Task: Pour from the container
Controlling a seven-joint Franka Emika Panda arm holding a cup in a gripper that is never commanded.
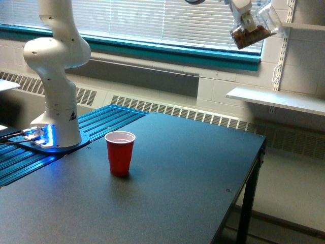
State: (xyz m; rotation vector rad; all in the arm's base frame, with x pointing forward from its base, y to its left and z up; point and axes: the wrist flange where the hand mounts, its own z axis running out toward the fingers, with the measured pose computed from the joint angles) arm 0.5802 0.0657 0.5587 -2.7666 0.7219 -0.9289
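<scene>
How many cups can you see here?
2. A red cup stands upright on the table; a clear container with brown bits hangs tilted in the gripper, top of the exterior view's right.

One small clear plastic container with brown bits (pixel 252 29). One opaque red plastic cup (pixel 120 153). One dark rectangular table (pixel 167 203). One white robot arm (pixel 56 66). Two white wall shelves (pixel 277 99).

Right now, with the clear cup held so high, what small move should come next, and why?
Probably carry the clear container down and toward the exterior view's left until it is over the red cup. The claw holds it tilted near the blinds, well off to the right of the red cup, so pouring now would miss.
</scene>
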